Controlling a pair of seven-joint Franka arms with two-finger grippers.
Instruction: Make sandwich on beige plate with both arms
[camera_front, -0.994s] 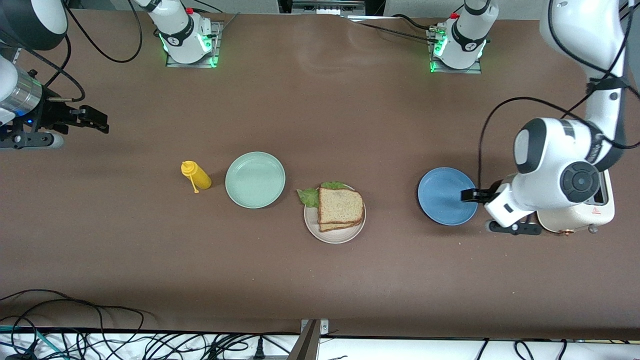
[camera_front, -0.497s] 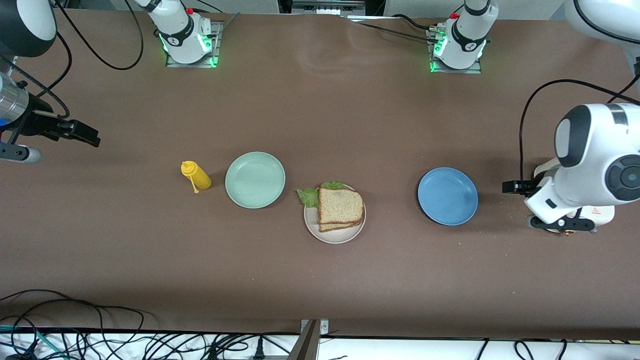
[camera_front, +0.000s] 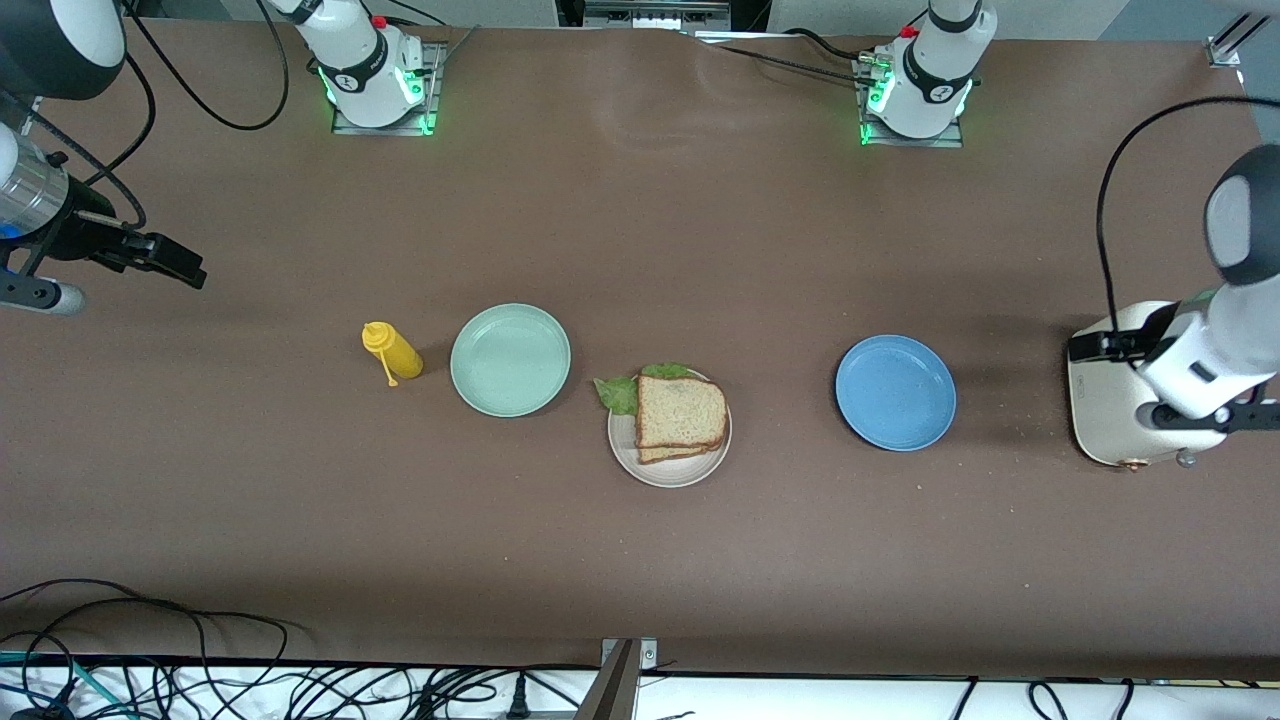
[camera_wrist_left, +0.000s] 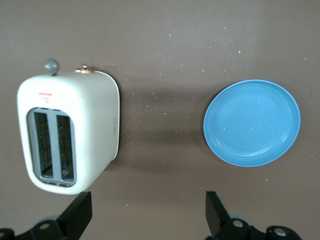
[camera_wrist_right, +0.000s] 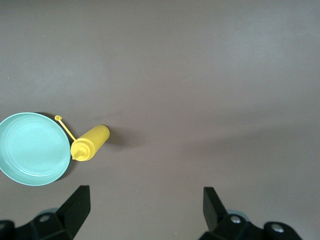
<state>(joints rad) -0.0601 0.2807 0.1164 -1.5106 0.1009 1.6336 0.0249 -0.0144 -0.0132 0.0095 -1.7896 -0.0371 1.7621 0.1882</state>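
The sandwich (camera_front: 680, 415) lies on the beige plate (camera_front: 668, 474) in the middle of the table: a top bread slice over a lower slice, with a green lettuce leaf (camera_front: 622, 392) sticking out toward the right arm's end. My left gripper (camera_front: 1095, 347) is open and empty, up in the air over the toaster (camera_front: 1100, 420) at the left arm's end; its own view shows it (camera_wrist_left: 148, 212) over bare table. My right gripper (camera_front: 180, 262) is open and empty over bare table at the right arm's end, and shows in its own view (camera_wrist_right: 146, 210).
A blue plate (camera_front: 895, 392) lies between the sandwich and the toaster, also in the left wrist view (camera_wrist_left: 251, 122) with the toaster (camera_wrist_left: 67, 132). A mint-green plate (camera_front: 510, 359) and a lying yellow squeeze bottle (camera_front: 392, 350) sit toward the right arm's end; both show in the right wrist view (camera_wrist_right: 32, 149), (camera_wrist_right: 90, 142).
My left gripper has drawn back from over the blue plate to over the toaster at the table's end. My right gripper has stayed in about the same place.
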